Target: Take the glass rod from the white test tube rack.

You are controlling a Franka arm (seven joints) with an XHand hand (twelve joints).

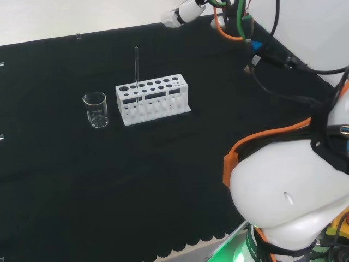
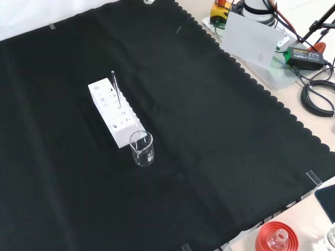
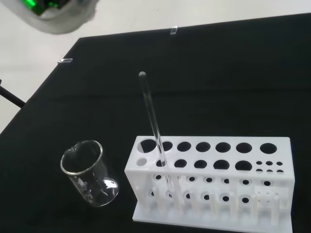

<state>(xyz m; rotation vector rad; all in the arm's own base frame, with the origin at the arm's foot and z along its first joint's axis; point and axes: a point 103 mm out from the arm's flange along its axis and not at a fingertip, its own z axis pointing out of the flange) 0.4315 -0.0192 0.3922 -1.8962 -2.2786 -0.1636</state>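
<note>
While rod (image 1: 136,65) stands upright in rack (image 1: 153,100), hand (image 1: 182,13) sits upper mid-frame, head view.
Hand state: can't tell. Beaker (image 1: 96,109) just left of rack.

We are in a laboratory set up for robot trials. A worktop (image 2: 209,146) draped in black cloth with a scalloped edge carries chemistry ware: a white test tube rack (image 1: 152,101) with rows of round holes, a glass rod (image 3: 153,121) standing in it, and a clear glass beaker (image 1: 96,110) beside it. The white robot arm (image 1: 289,196) trails orange and black cables (image 1: 272,136). Off the cloth lie a power adapter (image 2: 304,56) and a red ribbed ring stand (image 2: 276,238).
</note>
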